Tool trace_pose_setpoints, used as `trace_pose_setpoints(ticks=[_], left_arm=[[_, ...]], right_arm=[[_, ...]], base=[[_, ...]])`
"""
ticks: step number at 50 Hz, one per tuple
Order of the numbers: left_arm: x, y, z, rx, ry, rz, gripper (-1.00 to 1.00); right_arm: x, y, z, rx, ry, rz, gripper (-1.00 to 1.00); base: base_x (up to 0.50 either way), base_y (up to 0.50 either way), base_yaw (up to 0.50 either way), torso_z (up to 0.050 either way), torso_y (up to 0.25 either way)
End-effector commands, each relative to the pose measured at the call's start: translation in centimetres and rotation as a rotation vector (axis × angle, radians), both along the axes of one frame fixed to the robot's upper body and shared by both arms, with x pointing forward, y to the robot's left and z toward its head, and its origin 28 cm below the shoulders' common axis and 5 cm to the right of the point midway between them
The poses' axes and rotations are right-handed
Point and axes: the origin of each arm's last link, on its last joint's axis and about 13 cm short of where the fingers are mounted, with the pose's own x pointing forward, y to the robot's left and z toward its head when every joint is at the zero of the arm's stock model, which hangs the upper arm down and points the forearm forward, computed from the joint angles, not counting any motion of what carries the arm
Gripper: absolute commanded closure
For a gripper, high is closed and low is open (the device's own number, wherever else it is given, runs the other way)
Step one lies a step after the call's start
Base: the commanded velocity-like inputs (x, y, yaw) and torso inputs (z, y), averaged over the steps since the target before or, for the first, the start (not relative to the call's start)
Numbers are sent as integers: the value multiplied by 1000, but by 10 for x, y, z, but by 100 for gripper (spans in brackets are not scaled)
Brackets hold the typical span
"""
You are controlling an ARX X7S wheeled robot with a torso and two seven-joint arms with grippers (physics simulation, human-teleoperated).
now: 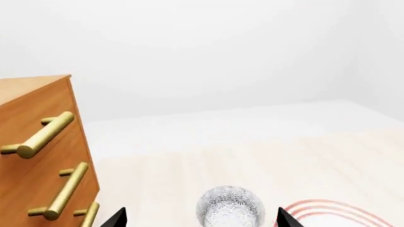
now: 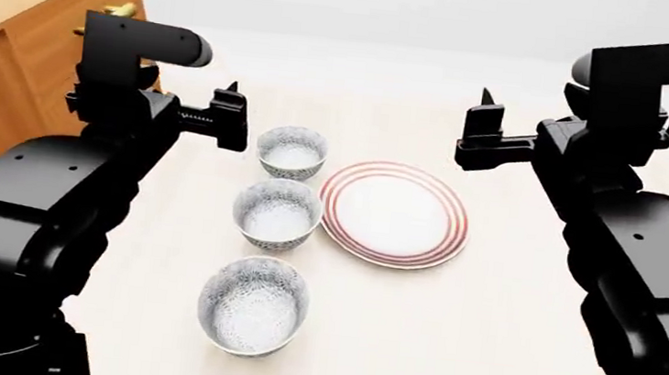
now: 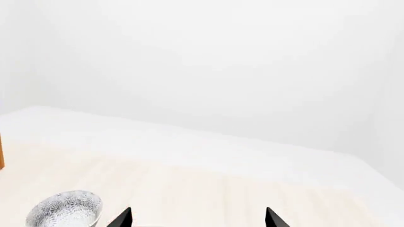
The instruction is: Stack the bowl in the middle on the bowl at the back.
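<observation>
While both my arms hang above the table [image 2: 479,349], my left claw [image 2: 230,115] and right claw [image 2: 479,135] are spread wide, grasping nothing. Three bowls stand in a row beside the plate [image 2: 395,214]: the middle bowl [image 2: 277,213] sits right next to the back bowl [image 2: 293,151], near the dresser [image 2: 17,46].
</observation>
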Motion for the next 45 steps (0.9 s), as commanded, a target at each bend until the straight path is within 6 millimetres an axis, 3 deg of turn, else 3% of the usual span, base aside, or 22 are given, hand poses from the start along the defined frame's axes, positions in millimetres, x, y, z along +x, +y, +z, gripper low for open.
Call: trace_pose_setpoints(ticks=[1, 10, 25, 45], left_arm=[[0, 2, 3, -9, 21, 5, -100], [-2, 2, -1, -41, 88, 4, -100], [2, -2, -22, -144, 416, 73, -100], [9, -8, -46, -148, 490, 86, -100]], right_arm=[[0, 1, 3, -2, 3, 4, -100], [-2, 2, 1, -6, -9, 5, -100], [-8, 1, 0, -1, -29, 2, -100], [-8, -2, -5, 1, -22, -14, -100]], base=[[473, 0, 0, 0, 0], [266, 0, 0, 0, 2], [0, 0, 0, 0, 0], [0, 0, 0, 0, 0]])
